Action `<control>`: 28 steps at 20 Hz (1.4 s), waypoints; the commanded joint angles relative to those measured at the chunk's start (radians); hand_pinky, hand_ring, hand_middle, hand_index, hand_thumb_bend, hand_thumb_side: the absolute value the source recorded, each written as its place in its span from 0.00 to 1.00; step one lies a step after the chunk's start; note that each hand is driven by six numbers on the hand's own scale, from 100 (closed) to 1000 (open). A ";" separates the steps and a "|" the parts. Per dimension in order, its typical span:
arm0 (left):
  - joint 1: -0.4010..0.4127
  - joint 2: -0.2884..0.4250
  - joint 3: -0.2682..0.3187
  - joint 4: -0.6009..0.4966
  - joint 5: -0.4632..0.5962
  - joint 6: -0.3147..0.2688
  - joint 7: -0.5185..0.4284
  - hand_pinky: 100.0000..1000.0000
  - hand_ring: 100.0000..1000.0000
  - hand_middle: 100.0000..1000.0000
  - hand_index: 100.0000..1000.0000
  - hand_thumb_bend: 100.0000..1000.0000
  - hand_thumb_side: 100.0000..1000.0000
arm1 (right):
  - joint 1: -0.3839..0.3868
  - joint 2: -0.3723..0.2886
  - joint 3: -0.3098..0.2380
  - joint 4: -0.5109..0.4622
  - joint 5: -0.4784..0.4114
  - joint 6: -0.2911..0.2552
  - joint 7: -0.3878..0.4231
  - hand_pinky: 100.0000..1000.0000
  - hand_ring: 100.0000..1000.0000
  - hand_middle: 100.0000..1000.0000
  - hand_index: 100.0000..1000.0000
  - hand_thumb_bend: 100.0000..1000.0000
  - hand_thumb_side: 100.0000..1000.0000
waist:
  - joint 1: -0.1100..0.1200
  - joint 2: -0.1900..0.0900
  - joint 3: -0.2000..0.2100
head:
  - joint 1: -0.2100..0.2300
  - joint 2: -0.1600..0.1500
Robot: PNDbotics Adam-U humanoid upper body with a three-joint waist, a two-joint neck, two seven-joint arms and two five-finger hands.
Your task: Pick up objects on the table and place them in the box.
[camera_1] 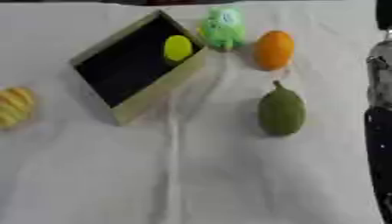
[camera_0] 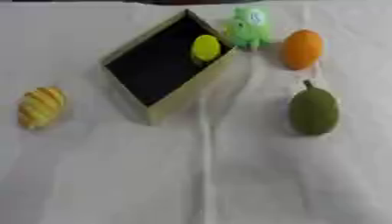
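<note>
Only a dark arm (camera_1: 380, 131) shows, at the right edge; neither hand is visible, so can't tell any grip. Left of it, the green pear-shaped fruit (camera_0: 313, 111) lies lengthwise, stem pointing away, near the orange (camera_0: 302, 49). A yellow ball (camera_0: 205, 47) sits inside the box (camera_0: 165, 72), which lies diagonally on the tabletop (camera_0: 229, 175).

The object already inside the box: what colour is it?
Yellow-green object, clearest in the left eye view.

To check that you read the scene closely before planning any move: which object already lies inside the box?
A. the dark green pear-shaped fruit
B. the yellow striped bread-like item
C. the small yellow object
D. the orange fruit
C: the small yellow object sits on the dark floor of the box, near its far corner, while the other items lie outside on the white cloth.
</note>
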 commanded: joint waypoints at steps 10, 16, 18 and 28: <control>-0.012 0.039 0.014 -0.016 -0.004 0.011 0.009 0.69 0.71 0.71 0.83 0.41 0.35 | 0.017 -0.105 -0.010 -0.015 0.037 0.006 -0.019 0.85 0.81 0.64 0.75 0.00 0.40 | -0.004 -0.025 -0.001 | 0.014 0.024; 0.000 0.065 0.018 -0.016 -0.014 0.016 0.017 0.69 0.71 0.71 0.83 0.41 0.35 | 0.124 -0.307 0.021 -0.015 0.159 -0.048 -0.043 0.83 0.82 0.65 0.77 0.00 0.42 | -0.023 -0.035 -0.019 | 0.036 0.047; 0.004 0.073 0.017 -0.016 -0.017 0.017 0.016 0.69 0.71 0.71 0.83 0.41 0.35 | 0.167 -0.383 0.038 -0.015 0.213 -0.073 -0.054 0.82 0.83 0.67 0.78 0.01 0.42 | -0.028 -0.038 -0.025 | 0.040 0.050; 0.022 0.102 0.015 -0.016 -0.022 0.026 0.013 0.68 0.71 0.71 0.83 0.40 0.36 | 0.352 -0.680 0.122 -0.015 0.458 -0.136 -0.028 0.83 0.88 0.77 0.85 0.16 0.62 | -0.044 -0.043 -0.046 | 0.065 0.034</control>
